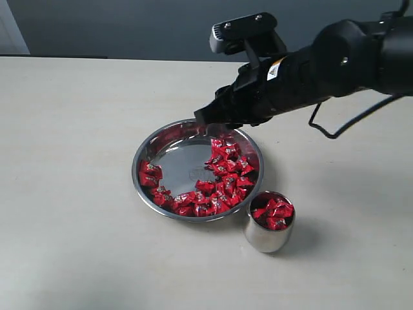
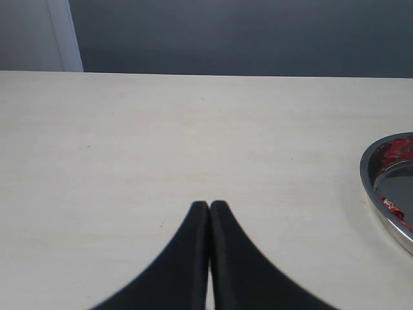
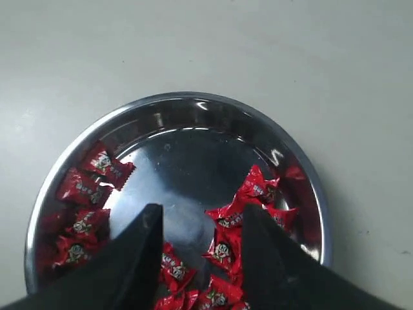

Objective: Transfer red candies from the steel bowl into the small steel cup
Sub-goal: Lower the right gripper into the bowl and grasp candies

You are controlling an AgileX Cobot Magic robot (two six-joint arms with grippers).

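Red candies [image 1: 222, 179] are lying along the right and lower parts of the steel bowl [image 1: 158, 148] at the exterior frame's centre, with more filling the small steel cup [image 1: 263, 237] just lower right. The right gripper [image 3: 201, 214] is hovering over the bowl, jaws parted and empty. The left gripper [image 2: 210, 206] is sitting pressed closed above the table [image 2: 129, 142].

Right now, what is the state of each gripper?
Left gripper: closed, holding nothing.
Right gripper: open, empty, above the steel bowl.
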